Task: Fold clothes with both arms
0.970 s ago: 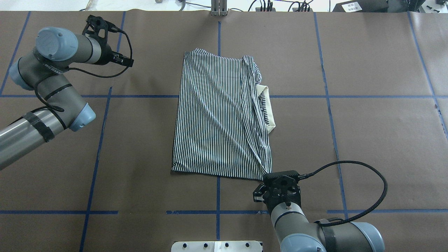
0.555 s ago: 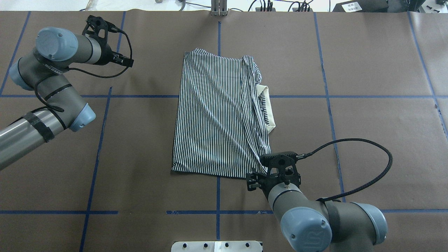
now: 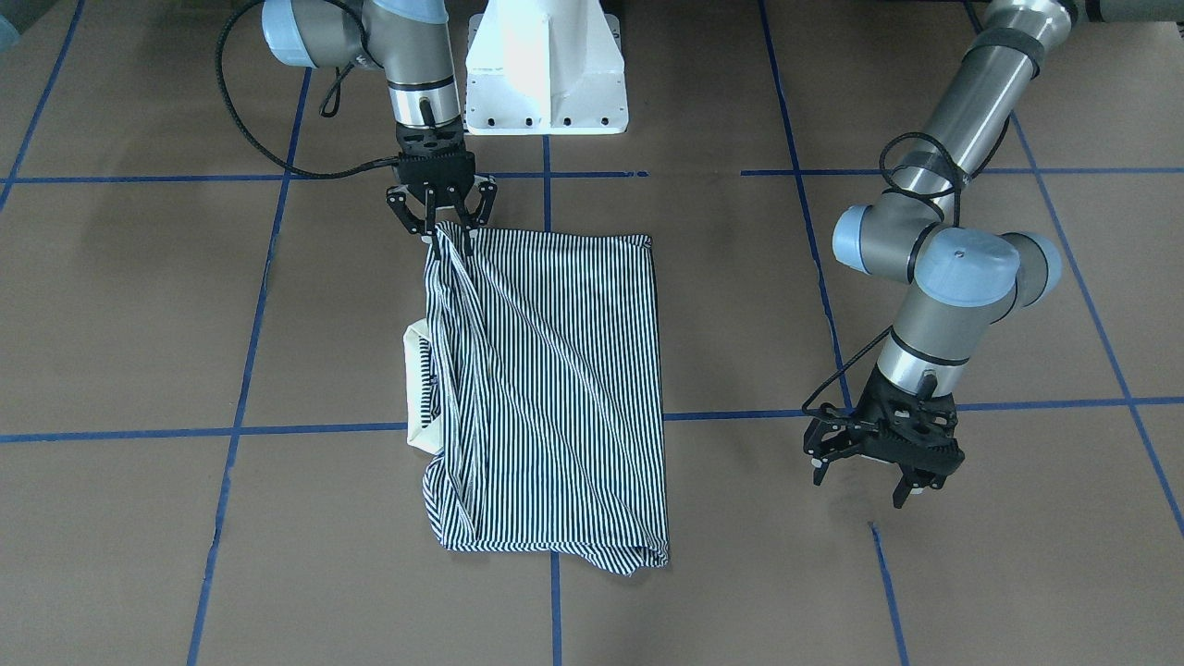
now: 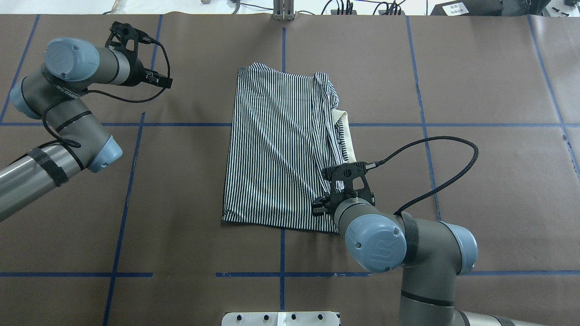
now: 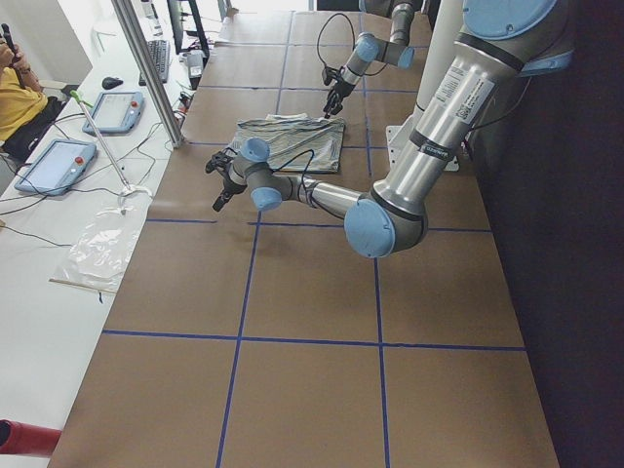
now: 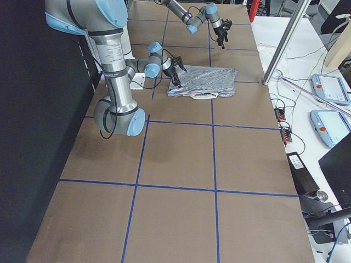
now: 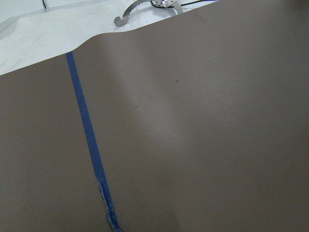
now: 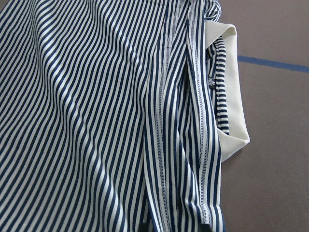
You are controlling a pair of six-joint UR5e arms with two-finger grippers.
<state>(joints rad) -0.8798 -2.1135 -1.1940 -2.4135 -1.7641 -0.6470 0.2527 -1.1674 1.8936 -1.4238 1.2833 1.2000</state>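
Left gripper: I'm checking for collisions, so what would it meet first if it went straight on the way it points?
Most likely the table: the left gripper points down at bare brown paper beside a blue tape line. The shirt lies well off to the side, apart from it.

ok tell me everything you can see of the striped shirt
The shirt is thin, soft-looking fabric in navy-and-white stripes, with a cream collar poking out on the robot's right side. It lies folded into a wrinkled rectangle on the brown table. The right gripper straddles its near right corner, open.
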